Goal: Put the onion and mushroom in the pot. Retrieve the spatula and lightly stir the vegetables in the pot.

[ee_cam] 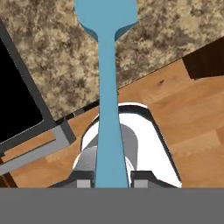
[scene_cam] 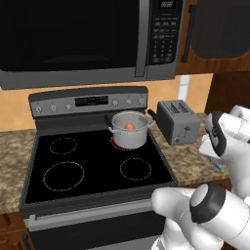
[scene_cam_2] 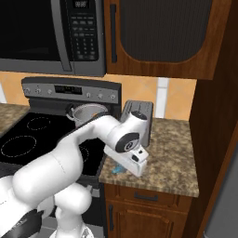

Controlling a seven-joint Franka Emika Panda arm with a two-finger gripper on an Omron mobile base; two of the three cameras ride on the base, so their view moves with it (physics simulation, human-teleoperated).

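Note:
The steel pot [scene_cam: 130, 131] stands on the stove's back right burner, and the orange-brown onion [scene_cam: 129, 126] lies inside it. From the other side the pot [scene_cam_2: 88, 113] shows behind my arm. The mushroom is hidden from me. My gripper [ee_cam: 111, 181] is shut on the handle of the blue spatula [ee_cam: 107, 100], whose blade points away over the speckled counter. The gripper [scene_cam_2: 123, 168] hangs low over the counter's front edge, right of the stove, with a bit of the spatula [scene_cam_2: 117, 170] showing under it. I cannot tell whether the spatula touches the counter.
A grey toaster [scene_cam: 178, 121] sits on the granite counter [scene_cam: 188, 158] just right of the pot. The black stovetop [scene_cam: 93, 163] has several burner rings. A microwave [scene_cam: 88, 39] hangs overhead, and wooden cabinets [scene_cam_2: 162, 37] close in the right side.

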